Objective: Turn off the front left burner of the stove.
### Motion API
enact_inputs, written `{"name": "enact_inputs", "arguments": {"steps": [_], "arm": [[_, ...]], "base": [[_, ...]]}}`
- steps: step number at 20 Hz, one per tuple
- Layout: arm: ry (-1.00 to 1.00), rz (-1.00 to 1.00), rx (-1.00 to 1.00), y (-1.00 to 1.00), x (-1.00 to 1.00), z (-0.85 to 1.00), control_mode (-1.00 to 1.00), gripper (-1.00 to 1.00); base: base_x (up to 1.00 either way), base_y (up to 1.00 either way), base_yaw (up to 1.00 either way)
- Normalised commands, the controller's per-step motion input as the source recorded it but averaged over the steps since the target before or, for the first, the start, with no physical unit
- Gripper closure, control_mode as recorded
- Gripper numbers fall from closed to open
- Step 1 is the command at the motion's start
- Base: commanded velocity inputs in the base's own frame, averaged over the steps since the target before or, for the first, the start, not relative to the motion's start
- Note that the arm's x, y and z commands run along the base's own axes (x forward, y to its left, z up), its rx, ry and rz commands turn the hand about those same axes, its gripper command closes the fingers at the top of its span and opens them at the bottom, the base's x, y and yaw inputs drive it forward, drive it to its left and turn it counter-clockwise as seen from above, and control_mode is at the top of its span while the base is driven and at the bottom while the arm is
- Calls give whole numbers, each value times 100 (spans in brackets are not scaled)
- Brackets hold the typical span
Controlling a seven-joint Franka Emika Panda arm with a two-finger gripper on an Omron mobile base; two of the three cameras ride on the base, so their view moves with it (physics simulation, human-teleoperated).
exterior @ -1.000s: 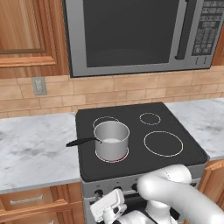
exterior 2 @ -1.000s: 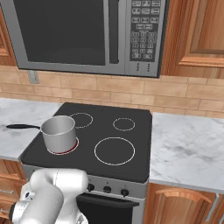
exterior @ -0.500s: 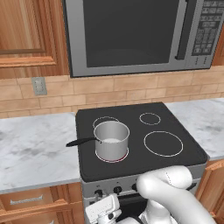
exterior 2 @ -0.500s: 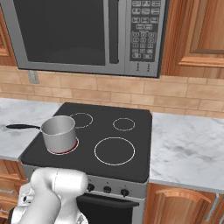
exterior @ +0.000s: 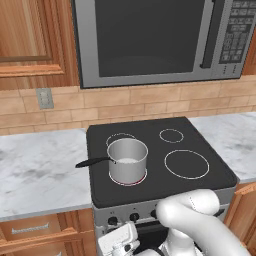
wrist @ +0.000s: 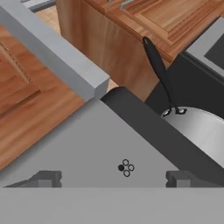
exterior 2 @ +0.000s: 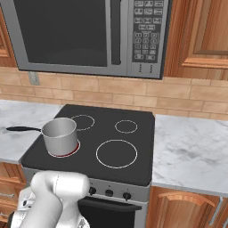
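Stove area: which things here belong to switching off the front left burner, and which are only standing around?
Belong to the job:
stove
front left burner, glowing red under the pot
knobs
gripper

Just standing around:
pot
microwave
counter
wall outlet

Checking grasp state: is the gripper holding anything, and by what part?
Nothing held. The gripper is open, fingers apart and empty, in front of the stove panel.

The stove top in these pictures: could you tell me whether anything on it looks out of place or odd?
Nothing is spilled or askew. The steel pot stands upright on the front left burner, whose ring glows red under it, so that burner looks lit, while the other three rings on the stove are plain white.
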Motion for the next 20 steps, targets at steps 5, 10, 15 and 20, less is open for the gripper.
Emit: {"name": "enact_inputs", "arguments": {"steps": [5, 10, 15, 20], "arm": [[6, 0, 0, 4, -45, 0, -100, -100], [2, 0, 0, 2, 2, 0, -100, -100], [0, 0, 0, 0, 33, 0, -100, -100], [1, 0, 0, 0, 28, 0, -100, -100]], "base": [[0, 0, 0], [0, 0, 0], [0, 0, 0], [0, 0, 0]]}}
